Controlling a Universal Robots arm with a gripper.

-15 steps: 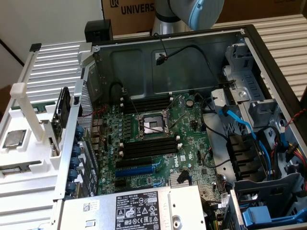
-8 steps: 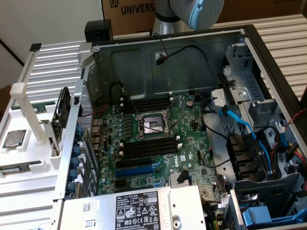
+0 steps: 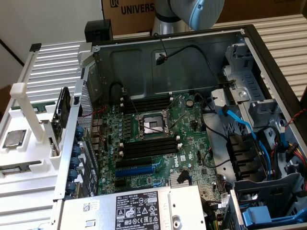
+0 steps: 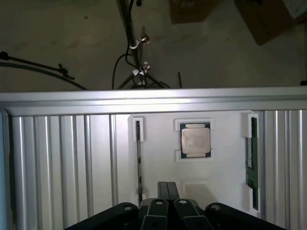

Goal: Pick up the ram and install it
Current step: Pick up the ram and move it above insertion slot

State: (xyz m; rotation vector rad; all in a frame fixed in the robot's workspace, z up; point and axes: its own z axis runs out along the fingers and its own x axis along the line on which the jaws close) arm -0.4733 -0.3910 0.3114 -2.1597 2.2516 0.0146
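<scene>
1. Gripper (image 4: 167, 186): fingers pressed together with nothing between them, so it is empty. It hangs over the white tray (image 4: 218, 167).
2. Ram (image 4: 138, 160): stands on edge in a narrow slot of the tray and reads as a thin dark line. It is not lifted and not touched.
3. Key relation: the ram sits just to one side of the fingertips' line, on the side away from the CPU (image 4: 195, 140). The CPU lies between the ram and a green board (image 4: 250, 160), which has its own slot. The gripper is nearer the ram than the green board.
4. Long axis: the ram runs parallel to the ribs (image 4: 62, 163) of the table top, from close by the gripper body out toward the rail (image 4: 153, 98) at the table edge. My judgement is that the fingers close across that axis, so the turn looks right. Sideways, they are not lined up on the stick.
5. One arm (image 3: 192, 12) only. The memory slots (image 3: 146, 146) inside the case (image 3: 168, 57) look bare, so I judge the install not done.
6. Hard to make out:
   - The ram is edge-on, so its faces are hidden.
   - Its near end runs close to the gripper body, and I cannot tell where it stops.
   - The green board may be a second stick; I cannot tell.
</scene>
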